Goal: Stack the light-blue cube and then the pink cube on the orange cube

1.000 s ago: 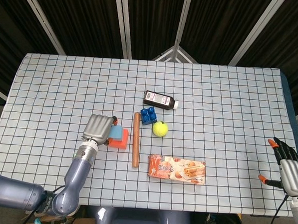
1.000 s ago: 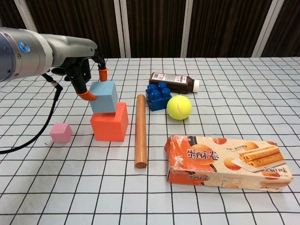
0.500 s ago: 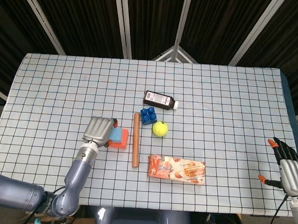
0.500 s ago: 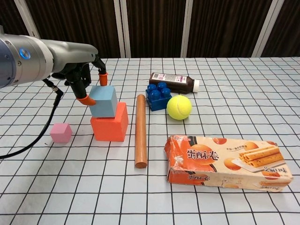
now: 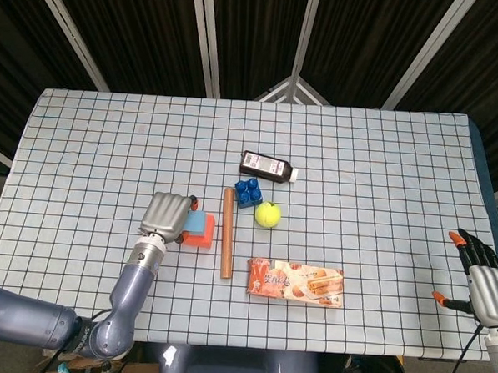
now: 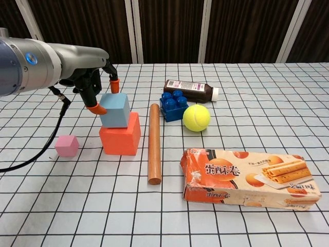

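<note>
The light-blue cube (image 6: 115, 109) sits slightly tilted on top of the orange cube (image 6: 120, 135), left of the table's middle. My left hand (image 6: 92, 82) is over it and pinches it, one orange fingertip (image 6: 114, 85) on its top back edge and another on its left face. In the head view the left hand (image 5: 166, 215) covers little of the light-blue cube (image 5: 199, 223) and the orange cube (image 5: 204, 239). The pink cube (image 6: 67, 145) lies on the cloth left of the stack. My right hand (image 5: 483, 281) hangs past the table's right front corner, fingers apart and holding nothing.
A wooden rod (image 6: 154, 142) lies right beside the stack. Beyond it are a blue toy brick (image 6: 173, 105), a tennis ball (image 6: 196, 118) and a dark bottle (image 6: 191, 90) on its side. A biscuit box (image 6: 250, 178) lies at the front right.
The left hand brought the light-blue cube down a little onto the orange cube and shifted it slightly right. The right hand has not moved.
</note>
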{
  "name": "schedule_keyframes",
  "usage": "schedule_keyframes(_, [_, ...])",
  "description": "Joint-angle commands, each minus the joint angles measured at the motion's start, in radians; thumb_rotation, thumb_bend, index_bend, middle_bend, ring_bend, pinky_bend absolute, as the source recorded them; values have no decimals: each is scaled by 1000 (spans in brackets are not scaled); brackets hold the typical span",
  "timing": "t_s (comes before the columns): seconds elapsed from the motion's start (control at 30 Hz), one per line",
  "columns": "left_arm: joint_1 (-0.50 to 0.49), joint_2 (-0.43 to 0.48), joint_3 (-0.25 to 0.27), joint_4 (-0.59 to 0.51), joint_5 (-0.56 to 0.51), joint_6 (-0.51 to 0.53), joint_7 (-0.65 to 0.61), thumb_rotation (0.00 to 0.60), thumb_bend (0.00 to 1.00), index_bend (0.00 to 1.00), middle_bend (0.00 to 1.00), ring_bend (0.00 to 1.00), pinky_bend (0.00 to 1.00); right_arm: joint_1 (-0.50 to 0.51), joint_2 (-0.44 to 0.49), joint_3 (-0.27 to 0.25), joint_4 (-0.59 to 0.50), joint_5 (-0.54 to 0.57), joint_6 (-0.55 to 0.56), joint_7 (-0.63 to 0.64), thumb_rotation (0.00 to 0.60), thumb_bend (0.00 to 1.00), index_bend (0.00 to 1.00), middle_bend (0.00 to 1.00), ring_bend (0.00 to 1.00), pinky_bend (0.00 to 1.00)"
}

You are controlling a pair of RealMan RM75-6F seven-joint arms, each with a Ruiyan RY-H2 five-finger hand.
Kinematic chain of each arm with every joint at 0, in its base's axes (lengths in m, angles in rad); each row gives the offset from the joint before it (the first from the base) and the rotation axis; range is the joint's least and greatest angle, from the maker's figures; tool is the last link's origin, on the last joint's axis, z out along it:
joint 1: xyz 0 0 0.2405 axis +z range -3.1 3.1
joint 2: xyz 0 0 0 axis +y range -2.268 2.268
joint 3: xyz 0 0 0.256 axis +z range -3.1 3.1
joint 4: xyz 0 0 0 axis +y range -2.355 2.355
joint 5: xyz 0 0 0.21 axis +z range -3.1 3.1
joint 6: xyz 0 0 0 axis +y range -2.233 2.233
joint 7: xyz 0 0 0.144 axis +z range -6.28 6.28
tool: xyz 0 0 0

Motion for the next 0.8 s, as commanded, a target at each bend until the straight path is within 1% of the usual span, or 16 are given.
schedule_keyframes(0.03, [0,1,3,0,2,-2,-3,600,333,379,828,794,895,0,0,0,0,1,0,0,600,129,0,7,14,103])
schedule_keyframes(0.8, [-10,-3,17,9,-11,-1,-4,600,334,381,828,794,895,0,1,0,-3,2,-3,-3,600,129,0,7,14,103])
